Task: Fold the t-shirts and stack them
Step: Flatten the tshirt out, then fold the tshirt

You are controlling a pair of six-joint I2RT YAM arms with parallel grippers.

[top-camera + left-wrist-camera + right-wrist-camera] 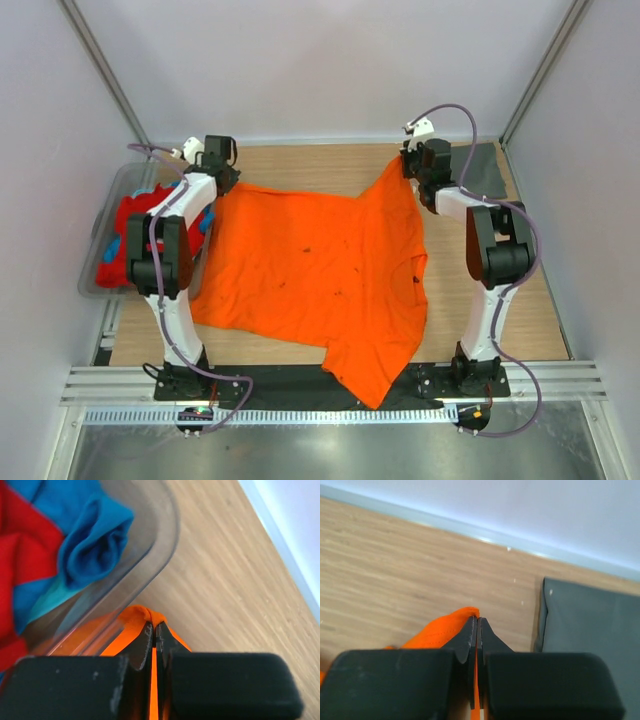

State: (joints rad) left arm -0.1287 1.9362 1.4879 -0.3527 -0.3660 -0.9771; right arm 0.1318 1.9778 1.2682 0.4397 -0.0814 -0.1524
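Orange cloth, spread across most of the wooden table (300,165): the orange t-shirt (320,270), pinched at two far points and draped back toward the near edge, lower hem hanging over the black base strip (270,385). Left gripper (154,630) clamped on the far left corner, fingers pressed together with only a thin fold of orange between them, just beside the wall of the clear tub (150,545). Right gripper (477,625) likewise closed tight on the far right corner, near the dark grey t-shirt (590,625) lying flat at the table's far right. Red t-shirt (125,230) and blue t-shirt (95,535) bunched inside the tub.

Risks, by judgement only:
- Thin bites at both corners, so likely to slip if pulled apart too hard or lifted too fast.
- Uneven spread, with the right side bunched and slanted, so likely to give a crooked fold unless tensioned first.
- Left corner close to the tub: could snag the rim or drag the tub along.
- Hanging hem liable to catch on the black base strip near the arm mounts.

No brand, label or readable writing anywhere in view; only a few small dark specks (305,250) on the orange fabric.
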